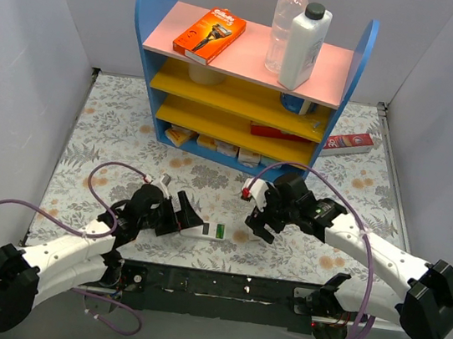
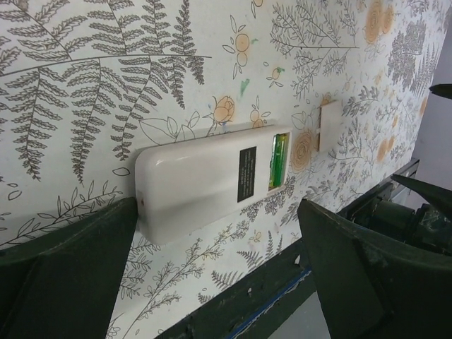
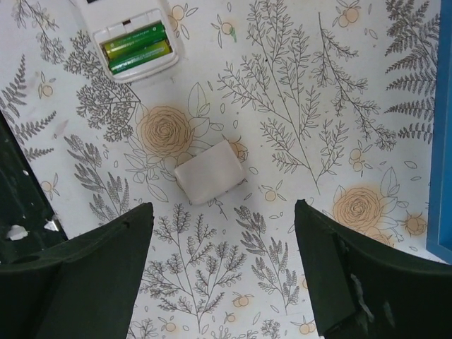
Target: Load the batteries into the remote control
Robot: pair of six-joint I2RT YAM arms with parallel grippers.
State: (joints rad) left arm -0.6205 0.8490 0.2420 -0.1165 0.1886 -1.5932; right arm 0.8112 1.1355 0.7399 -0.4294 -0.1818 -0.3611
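Note:
The remote control point(image 1: 199, 231) lies back-up on the floral table near the front edge, its battery bay uncovered. Two green batteries point(image 3: 136, 47) sit side by side in that bay; the left wrist view shows them point(image 2: 280, 161) at the remote's point(image 2: 191, 183) far end. My left gripper point(image 1: 184, 217) is open, and the remote's near end lies just ahead of its left finger point(image 2: 63, 272). A small loose white plastic piece point(image 3: 210, 171) lies beside the remote. My right gripper point(image 3: 222, 272) hovers open above the table just short of that piece, holding nothing.
A blue shelf unit point(image 1: 247, 80) stands at the back with an orange carton, two bottles and small boxes. A red-and-white carton point(image 1: 348, 142) lies to its right. The black mounting bar point(image 1: 218, 286) runs along the near edge. Grey walls close both sides.

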